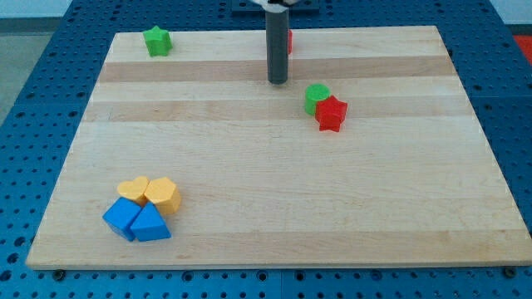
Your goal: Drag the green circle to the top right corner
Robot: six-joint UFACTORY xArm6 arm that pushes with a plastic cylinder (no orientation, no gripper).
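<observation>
The green circle (315, 97) sits on the wooden board (274, 208), right of centre in the upper part. A red star (332, 113) touches it at its lower right. My tip (278, 81) stands on the board to the left of the green circle and slightly above it, a short gap apart. A red block (289, 39) is mostly hidden behind the rod near the view's top edge.
A green star (157, 41) lies at the board's top left. At the bottom left is a cluster: a yellow heart (133, 189), a yellow hexagon (163, 195), a blue cube (123, 218) and a blue triangle (150, 224).
</observation>
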